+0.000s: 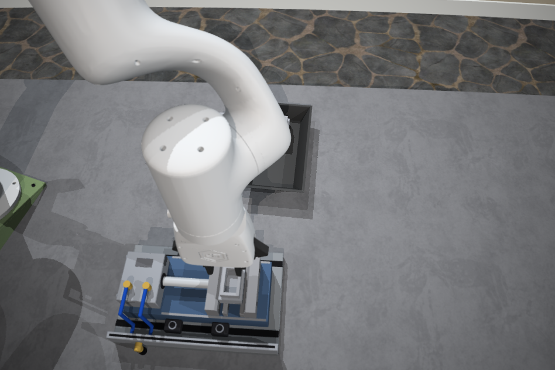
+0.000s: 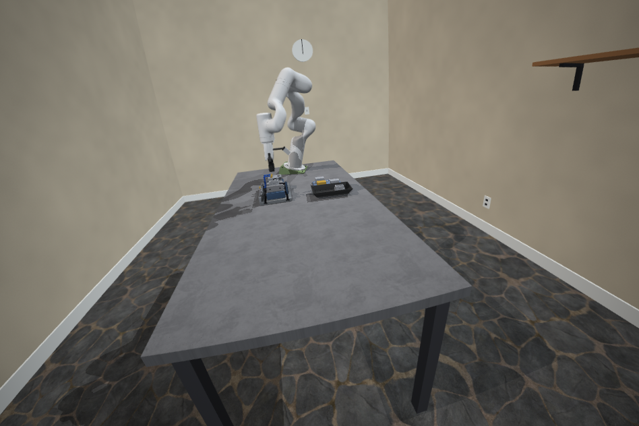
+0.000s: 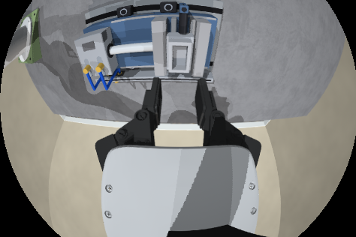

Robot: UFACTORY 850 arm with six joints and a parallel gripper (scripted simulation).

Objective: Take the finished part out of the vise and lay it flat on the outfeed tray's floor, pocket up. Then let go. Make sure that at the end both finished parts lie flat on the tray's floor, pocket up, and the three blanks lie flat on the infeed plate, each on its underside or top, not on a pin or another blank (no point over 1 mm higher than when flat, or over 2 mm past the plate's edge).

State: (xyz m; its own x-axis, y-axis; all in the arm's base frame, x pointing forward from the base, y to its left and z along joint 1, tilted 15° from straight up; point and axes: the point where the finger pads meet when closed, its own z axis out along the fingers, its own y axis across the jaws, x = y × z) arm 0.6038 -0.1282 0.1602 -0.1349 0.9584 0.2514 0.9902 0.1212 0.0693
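Pincer (image 3: pixel 179 91) half-open, empty; one part (image 3: pixel 179 54) in vise (image 3: pixel 159 46).

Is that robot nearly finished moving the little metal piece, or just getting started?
Just getting started. Done: the arm is above the vise. In hand: the gripper hovers partly open, holding nothing, lined up over the finished part, which sits clamped, pocket up. Left: grasp it, lift it, lay it flat in the outfeed tray, let go.

Black fingers on a white arm (image 1: pixel 197 168). Just beyond them, the vise (image 3: pixel 150 37) — blue bed, pale grey blocks, blue hoses with yellow caps. Mottled grey table (image 1: pixel 403 222); dark grey tray (image 1: pixel 305 141).
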